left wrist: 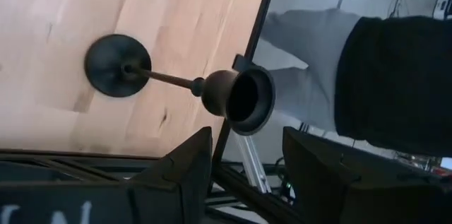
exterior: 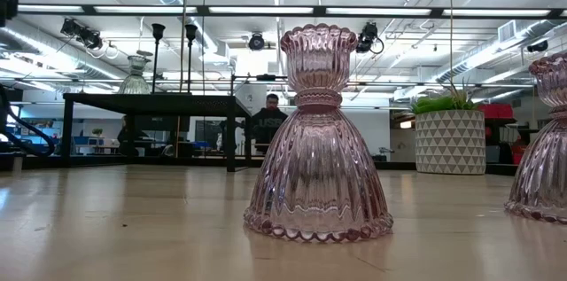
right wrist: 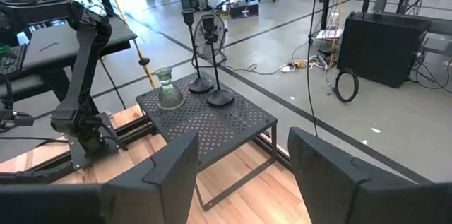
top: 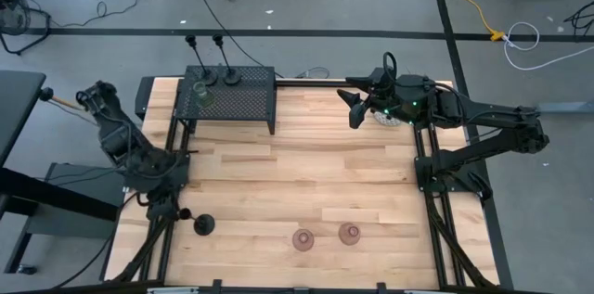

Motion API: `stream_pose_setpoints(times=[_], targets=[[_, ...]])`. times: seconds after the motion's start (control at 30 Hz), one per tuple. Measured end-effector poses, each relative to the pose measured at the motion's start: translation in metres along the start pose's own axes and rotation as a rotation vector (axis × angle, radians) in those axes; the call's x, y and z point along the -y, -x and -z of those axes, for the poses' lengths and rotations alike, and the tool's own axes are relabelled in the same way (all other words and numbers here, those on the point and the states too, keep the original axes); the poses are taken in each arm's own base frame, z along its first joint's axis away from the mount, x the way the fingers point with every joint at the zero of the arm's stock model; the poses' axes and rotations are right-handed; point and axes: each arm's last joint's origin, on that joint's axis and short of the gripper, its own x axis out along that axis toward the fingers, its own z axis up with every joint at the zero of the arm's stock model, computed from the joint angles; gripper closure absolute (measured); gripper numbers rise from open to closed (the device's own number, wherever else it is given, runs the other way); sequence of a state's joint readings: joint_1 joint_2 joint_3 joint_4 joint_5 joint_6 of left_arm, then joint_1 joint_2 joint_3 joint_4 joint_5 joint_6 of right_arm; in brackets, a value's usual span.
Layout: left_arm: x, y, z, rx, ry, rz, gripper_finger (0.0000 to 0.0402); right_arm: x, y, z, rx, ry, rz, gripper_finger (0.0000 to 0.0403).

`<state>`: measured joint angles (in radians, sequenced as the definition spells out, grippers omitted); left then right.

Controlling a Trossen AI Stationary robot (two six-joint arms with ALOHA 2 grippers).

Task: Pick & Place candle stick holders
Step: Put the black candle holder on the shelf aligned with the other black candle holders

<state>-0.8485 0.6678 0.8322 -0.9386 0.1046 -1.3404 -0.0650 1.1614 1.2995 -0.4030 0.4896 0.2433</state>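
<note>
One black holder (top: 202, 226) stands on its round base near the table's front left; in the left wrist view its base (left wrist: 118, 65) and cup (left wrist: 240, 100) show. My left gripper (top: 176, 210) (left wrist: 247, 174) is open just left of it, touching nothing. Two pinkish glass holders (top: 303, 238) (top: 350, 233) stand at the front middle; they also show in the low view (exterior: 317, 139) (exterior: 542, 148). Two black holders (top: 200, 79) (top: 228, 78) and the pale green one (top: 202, 99) stand on the black mesh box (top: 246, 99). My right gripper (top: 357, 108) (right wrist: 244, 174) is open and empty at the far right.
The mesh box stands at the table's far left on thin legs. A green plant in a white pot (exterior: 450, 139) stands at the far right, under my right arm. The left wrist view shows the table's left edge frame (left wrist: 244, 75). A person (exterior: 270, 121) sits beyond the table.
</note>
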Motion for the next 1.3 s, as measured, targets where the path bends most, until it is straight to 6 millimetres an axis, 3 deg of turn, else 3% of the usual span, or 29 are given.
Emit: stream_pose_setpoints(times=[0.23,0.57,0.9,1.3], targets=[[0.007,-0.008,0.007,0.027,-0.001,-0.003,0.0225,0.0,0.0,0.0,0.001,-0.003,-0.004,0.0183],[0.019,-0.057,0.03,-0.101,-0.184,-0.212,0.0225,0.0,0.0,-0.001,0.003,-0.006,-0.01,0.0183],[0.019,-0.074,0.038,0.144,-0.248,-0.319,0.0225,-0.001,0.0,-0.002,0.016,-0.012,-0.013,0.0183],[0.015,-0.088,0.038,0.262,-0.219,-0.423,0.0225,-0.001,0.0,-0.002,0.015,-0.011,-0.014,0.0183]])
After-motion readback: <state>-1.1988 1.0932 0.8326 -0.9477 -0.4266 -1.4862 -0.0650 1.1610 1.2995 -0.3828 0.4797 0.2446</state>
